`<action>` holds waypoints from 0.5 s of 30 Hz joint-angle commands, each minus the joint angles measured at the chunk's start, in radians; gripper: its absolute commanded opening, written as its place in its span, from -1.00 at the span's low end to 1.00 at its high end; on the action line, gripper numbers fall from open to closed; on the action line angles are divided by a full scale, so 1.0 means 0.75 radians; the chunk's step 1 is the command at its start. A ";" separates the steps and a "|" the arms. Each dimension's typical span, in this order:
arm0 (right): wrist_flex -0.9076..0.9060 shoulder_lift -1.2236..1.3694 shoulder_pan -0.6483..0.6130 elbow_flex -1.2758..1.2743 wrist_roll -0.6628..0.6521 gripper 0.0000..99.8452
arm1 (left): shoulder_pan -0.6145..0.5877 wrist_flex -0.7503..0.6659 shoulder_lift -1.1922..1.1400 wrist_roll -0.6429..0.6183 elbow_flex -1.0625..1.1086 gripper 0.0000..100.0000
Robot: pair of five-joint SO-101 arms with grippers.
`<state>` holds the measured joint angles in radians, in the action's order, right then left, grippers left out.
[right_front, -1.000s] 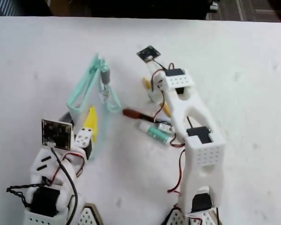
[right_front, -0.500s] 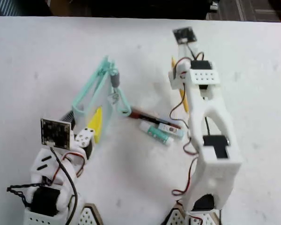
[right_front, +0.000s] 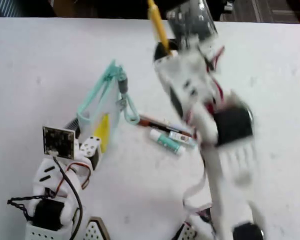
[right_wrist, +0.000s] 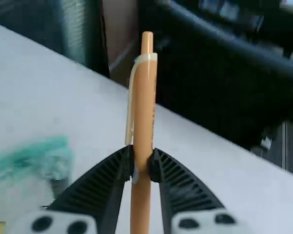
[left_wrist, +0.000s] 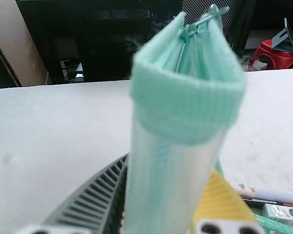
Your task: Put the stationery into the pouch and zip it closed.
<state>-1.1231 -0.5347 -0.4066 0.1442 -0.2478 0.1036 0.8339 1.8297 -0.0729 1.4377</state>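
The teal-edged clear pouch (right_front: 104, 102) lies slanted on the white table. Its near end is clamped in my left gripper (right_front: 97, 136). In the left wrist view the pouch (left_wrist: 183, 92) stands up between the grey ridged finger (left_wrist: 95, 197) and the yellow finger (left_wrist: 219, 200) of the left gripper (left_wrist: 166, 214). My right gripper (right_front: 163, 50) is raised high over the table, right of the pouch's far end, shut on an orange pen (right_front: 156, 22). The right wrist view shows the pen (right_wrist: 142, 112) upright in the right gripper (right_wrist: 141, 168), with the pouch (right_wrist: 31, 156) below.
A brown-red pen (right_front: 155, 123), a white-and-green tube (right_front: 165, 141) and a small white box (right_front: 183, 138) lie together right of the pouch, under the raised right arm. The table's far edge (right_front: 65, 18) meets a dark background.
The right arm has lifted off the table with the orange pen and now holds it high. The pouch shifted slightly right early on; the left arm kept still.
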 commanded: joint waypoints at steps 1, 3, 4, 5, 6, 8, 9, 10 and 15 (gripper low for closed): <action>0.066 -0.257 -0.118 0.029 0.000 -0.97 | 0.021 -0.025 -0.001 -0.016 -0.035 -0.62; 0.126 -0.355 -0.181 0.029 0.000 -0.97 | 0.021 -0.025 -0.001 -0.016 -0.035 -0.62; 0.161 -0.400 -0.218 0.025 0.004 -0.97 | 0.021 -0.025 -0.001 -0.016 -0.035 -0.62; 0.197 -0.433 -0.253 0.020 0.004 -0.97 | 0.021 -0.025 -0.001 -0.016 -0.035 -0.62; 0.230 -0.453 -0.289 0.018 0.006 -0.97 | 0.021 -0.025 -0.001 -0.016 -0.035 -0.62; 0.285 -0.461 -0.357 0.018 0.010 -0.97 | 0.021 -0.025 -0.001 -0.016 -0.033 -0.62; 0.308 -0.455 -0.384 0.016 0.012 -0.97 | 0.021 -0.025 -0.001 -0.016 -0.033 -0.62; 0.324 -0.443 -0.412 0.016 0.012 -0.97 | 0.021 -0.025 -0.001 -0.016 -0.033 -0.62; 0.398 -0.320 -0.484 0.014 0.014 -0.97 | 0.021 -0.025 -0.001 -0.016 -0.033 -0.62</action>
<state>-0.8730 -0.8232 -0.7442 0.1473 -0.2463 0.1036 0.8339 1.8297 -0.0729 1.4377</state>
